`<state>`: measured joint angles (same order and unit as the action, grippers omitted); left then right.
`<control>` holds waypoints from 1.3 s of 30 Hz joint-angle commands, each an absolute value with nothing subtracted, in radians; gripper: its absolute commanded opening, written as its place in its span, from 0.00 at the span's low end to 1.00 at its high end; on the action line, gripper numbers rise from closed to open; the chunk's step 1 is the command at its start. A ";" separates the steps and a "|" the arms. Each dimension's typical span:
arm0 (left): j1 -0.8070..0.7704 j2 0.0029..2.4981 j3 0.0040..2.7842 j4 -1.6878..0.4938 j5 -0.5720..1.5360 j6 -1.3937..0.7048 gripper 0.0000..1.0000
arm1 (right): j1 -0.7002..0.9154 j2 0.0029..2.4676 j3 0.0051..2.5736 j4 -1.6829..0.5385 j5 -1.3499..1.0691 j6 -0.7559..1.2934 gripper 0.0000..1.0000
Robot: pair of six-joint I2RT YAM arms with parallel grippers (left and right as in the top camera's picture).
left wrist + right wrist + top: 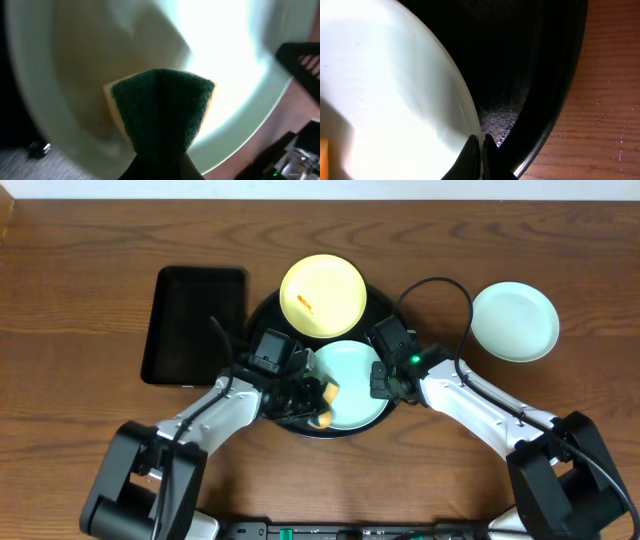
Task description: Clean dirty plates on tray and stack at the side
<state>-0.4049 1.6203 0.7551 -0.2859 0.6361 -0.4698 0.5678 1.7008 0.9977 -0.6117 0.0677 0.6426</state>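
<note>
A dark brown wood-grain worktop [80,300] fills the scene, its grain running left to right, and a pale strip of wall [200,188] shows along the far edge. In the middle sits the round black tray [268,315], glossy, with fine speckles catching light near its rim in the right wrist view. On the far part of this tray lies the yellow plate [322,295], with an orange smear [305,305] on its left side. On the near part lies the mint plate [352,380]. The left gripper [318,398] reaches in from the near left, clamped on a sponge [160,110] whose dark green face is bent around a yellow body. The sponge is low over the left part of the mint plate, though I cannot tell whether it touches. The right gripper [481,147] comes from the near right, its fingers pinched almost together on the right rim of that plate, over the tray floor. A second mint plate [514,321] rests flat on the bare wood, well to the right of the tray. A rectangular black tray [193,325] lies on the left, just beside the round one.
</note>
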 commanded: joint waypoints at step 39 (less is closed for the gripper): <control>-0.406 1.691 0.771 -0.079 0.582 -0.599 0.08 | 0.577 1.700 1.011 -0.614 0.082 0.632 0.01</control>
<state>-0.4061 1.6722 0.7555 -0.0872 0.5949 -0.6247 0.5678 1.7008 0.9977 -0.6128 0.0673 0.6426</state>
